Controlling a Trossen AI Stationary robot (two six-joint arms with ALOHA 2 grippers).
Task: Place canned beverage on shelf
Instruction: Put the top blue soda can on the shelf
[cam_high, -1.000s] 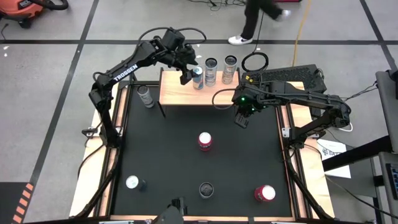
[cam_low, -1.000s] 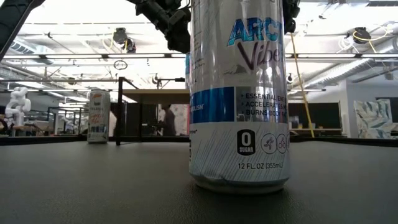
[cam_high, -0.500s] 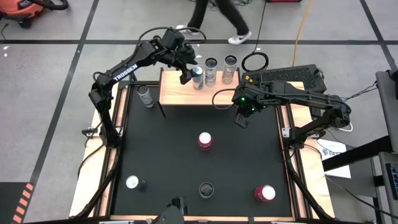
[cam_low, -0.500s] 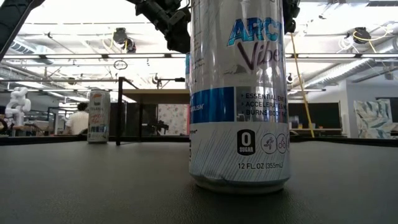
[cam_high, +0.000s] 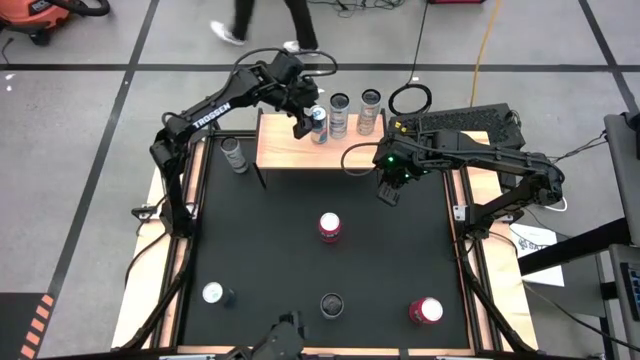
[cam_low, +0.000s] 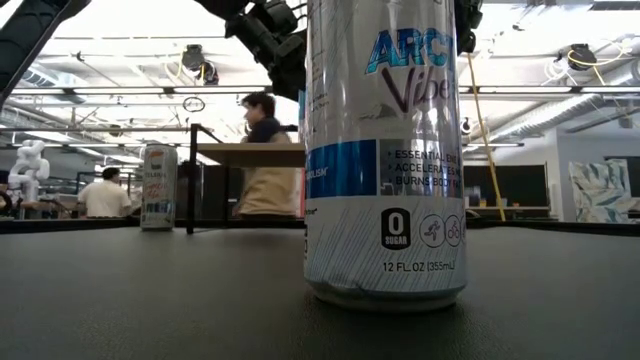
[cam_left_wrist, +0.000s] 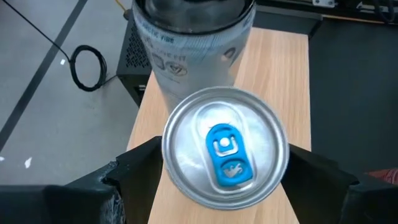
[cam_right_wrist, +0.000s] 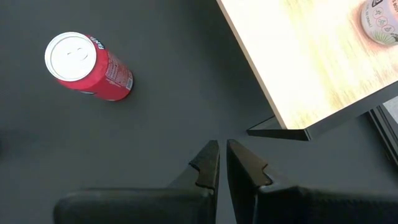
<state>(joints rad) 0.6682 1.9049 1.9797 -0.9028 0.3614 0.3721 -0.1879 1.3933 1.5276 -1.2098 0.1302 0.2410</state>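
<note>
The shelf, a light-wood board on thin black legs, stands at the table's far edge. Two cans stand on it. Beside them, over the board, my left gripper is shut on a silver canned beverage with a blue tab. Whether the can's base rests on the shelf is hidden. My right gripper is shut on nothing and hangs over the black table just in front of the shelf's right front corner. My left gripper pinches the can between its two fingers, one on each side of the wall just below the top rim. The fingers slant down at it from the table's left and near side. The can stands upright, top up.
On the black table stand a red can mid-table, another red can near right, a dark-topped can near the front, a dark can with a silver top near left and a can left of the shelf. People walk behind the table.
My left gripper has sunk a little over the shelf with the can, which stays upright in its fingers. A person has walked across the floor behind the table.
</note>
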